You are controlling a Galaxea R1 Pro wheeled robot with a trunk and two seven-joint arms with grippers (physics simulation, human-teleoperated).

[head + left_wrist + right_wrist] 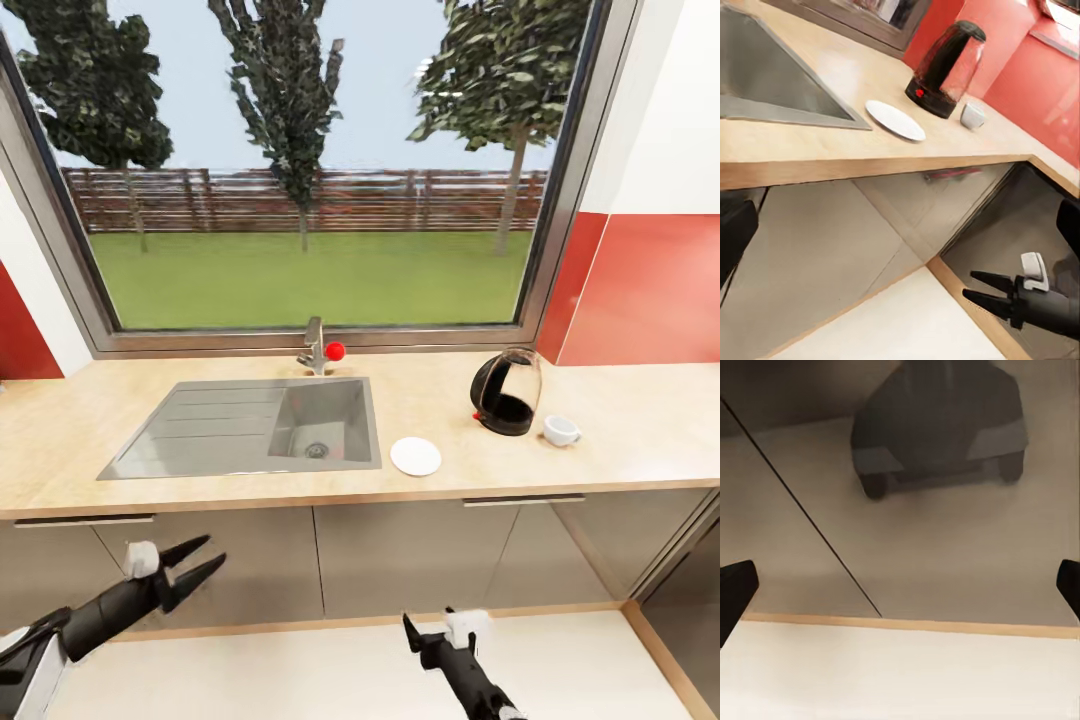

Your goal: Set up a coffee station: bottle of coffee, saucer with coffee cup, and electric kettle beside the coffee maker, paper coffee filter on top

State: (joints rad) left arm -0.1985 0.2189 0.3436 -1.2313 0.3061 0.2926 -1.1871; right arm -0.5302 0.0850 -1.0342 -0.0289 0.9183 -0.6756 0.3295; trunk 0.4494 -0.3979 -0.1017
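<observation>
On the countertop right of the sink stand the dark smoky-glass electric kettle, the white coffee cup just right of it, and the flat white saucer near the front edge. The cup sits on the bare counter, apart from the saucer. My left gripper hangs open, low in front of the cabinet doors. My right gripper is also open, lower still over the floor, and holds nothing. The coffee maker, bottle of coffee, paper filter and kitchen shelf are out of view.
A steel sink with a faucet takes up the counter's left half under a big window. Grey cabinet fronts run below. The counter turns a corner at the right, by the red wall.
</observation>
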